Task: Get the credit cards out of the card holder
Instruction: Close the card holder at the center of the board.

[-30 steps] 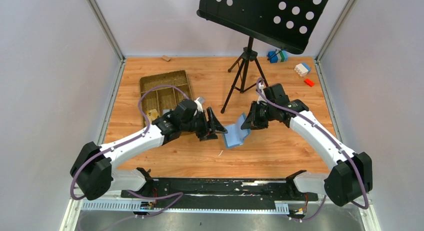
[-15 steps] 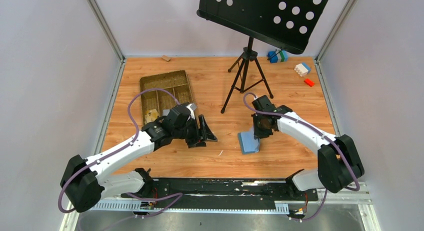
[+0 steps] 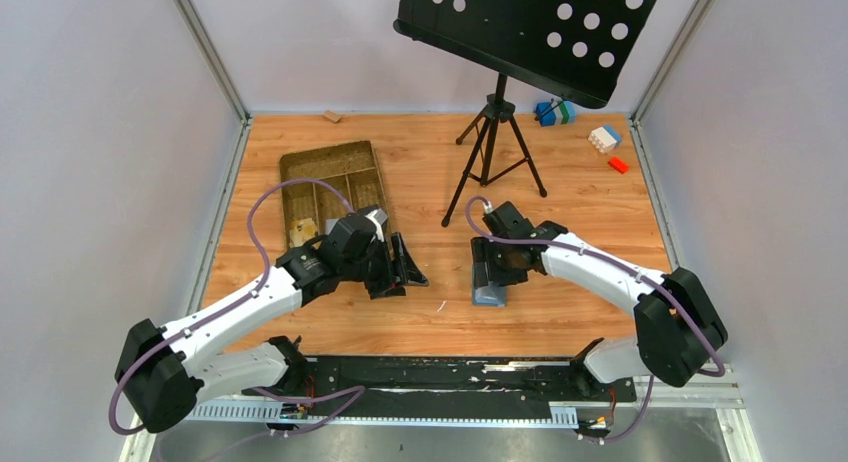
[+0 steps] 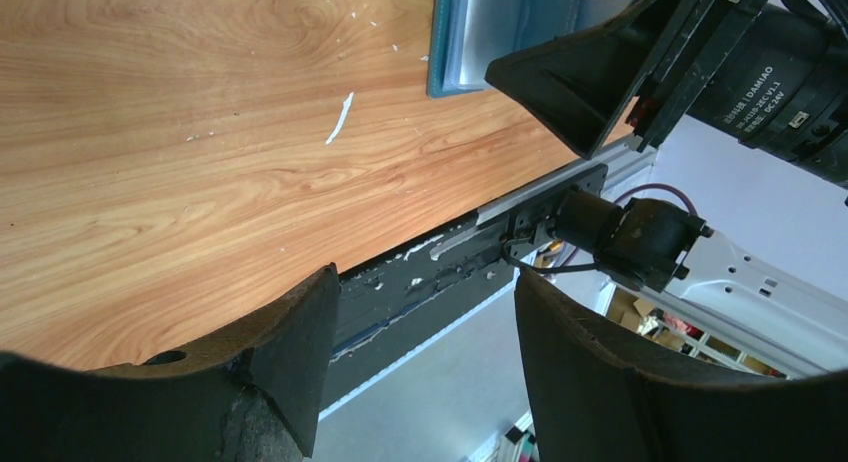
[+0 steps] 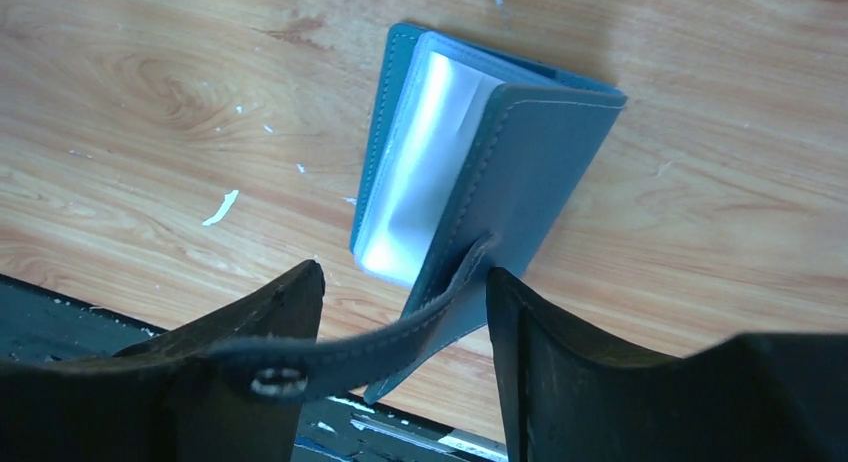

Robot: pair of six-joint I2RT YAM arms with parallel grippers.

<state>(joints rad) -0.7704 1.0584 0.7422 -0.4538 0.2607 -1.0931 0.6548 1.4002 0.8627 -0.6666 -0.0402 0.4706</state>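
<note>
a robotics lab test cell. the wooden tabletop is boxed in by plain pale walls held in bare aluminium posts. two white-and-black arms trailing loose purple cables are bolted to a black rail well behind the left fingers and right fingers. beyond the right fingers stands a tripod carrying a black board with white dots, with toy blocks farther off. just beyond the left fingers sits a brown compartmented tray.
</note>
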